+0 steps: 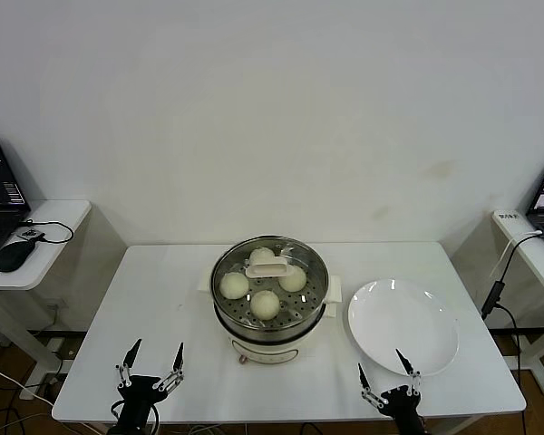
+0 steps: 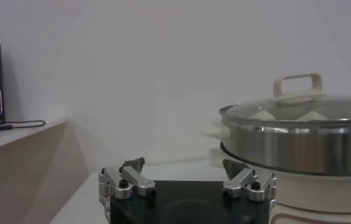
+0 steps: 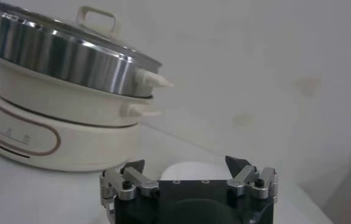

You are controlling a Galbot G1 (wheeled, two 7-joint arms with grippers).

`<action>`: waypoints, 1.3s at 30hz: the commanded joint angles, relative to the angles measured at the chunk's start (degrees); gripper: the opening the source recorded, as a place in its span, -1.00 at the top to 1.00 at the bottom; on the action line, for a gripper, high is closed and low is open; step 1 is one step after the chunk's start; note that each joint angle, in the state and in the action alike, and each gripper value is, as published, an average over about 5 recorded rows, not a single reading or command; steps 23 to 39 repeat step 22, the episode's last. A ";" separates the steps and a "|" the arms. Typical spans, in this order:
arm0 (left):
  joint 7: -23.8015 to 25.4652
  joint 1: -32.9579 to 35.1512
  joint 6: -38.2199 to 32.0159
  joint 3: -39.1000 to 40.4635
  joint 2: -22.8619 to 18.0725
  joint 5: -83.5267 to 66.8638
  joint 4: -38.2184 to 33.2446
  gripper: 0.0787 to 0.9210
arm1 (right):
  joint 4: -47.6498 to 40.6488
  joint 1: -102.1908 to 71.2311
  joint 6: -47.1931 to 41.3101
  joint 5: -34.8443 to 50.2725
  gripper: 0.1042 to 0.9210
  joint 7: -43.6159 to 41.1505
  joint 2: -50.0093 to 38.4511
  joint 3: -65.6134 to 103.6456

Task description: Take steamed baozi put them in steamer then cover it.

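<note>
The steel steamer (image 1: pixel 269 317) stands mid-table on its cream base. Several cream-white baozi (image 1: pixel 266 304) lie on its perforated tray. The glass cover (image 1: pixel 295 254) with its cream handle (image 1: pixel 270 266) sits on the pot. My left gripper (image 1: pixel 152 359) is open and empty at the front left edge, well clear of the pot. My right gripper (image 1: pixel 385 362) is open and empty at the front right, by the plate's near rim. The left wrist view shows the covered steamer (image 2: pixel 297 143) beyond the left gripper (image 2: pixel 184 167). The right wrist view shows the steamer (image 3: pixel 66 61) beyond the right gripper (image 3: pixel 184 165).
An empty white plate (image 1: pixel 403 324) lies right of the steamer. Side desks stand at both sides: the left one (image 1: pixel 36 237) holds a laptop and mouse, the right one (image 1: pixel 535 254) a laptop with a hanging cable.
</note>
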 commanded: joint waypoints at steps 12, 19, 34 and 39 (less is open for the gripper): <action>0.10 1.30 1.35 -0.68 -0.06 -0.30 0.30 -0.77 | 1.21 -0.96 -1.64 2.67 -0.76 -0.76 -0.33 -1.57; 0.34 2.47 0.85 -0.72 -0.36 -1.58 0.08 -0.77 | 3.13 -2.09 -6.42 6.98 -0.76 -1.88 -0.65 -3.22; 0.36 2.74 0.63 -0.65 -0.56 -2.24 -0.01 -0.77 | 3.66 -2.31 -7.88 8.07 -0.76 -1.98 -0.72 -3.44; 0.36 2.74 0.63 -0.65 -0.56 -2.24 -0.01 -0.77 | 3.66 -2.31 -7.88 8.07 -0.76 -1.98 -0.72 -3.44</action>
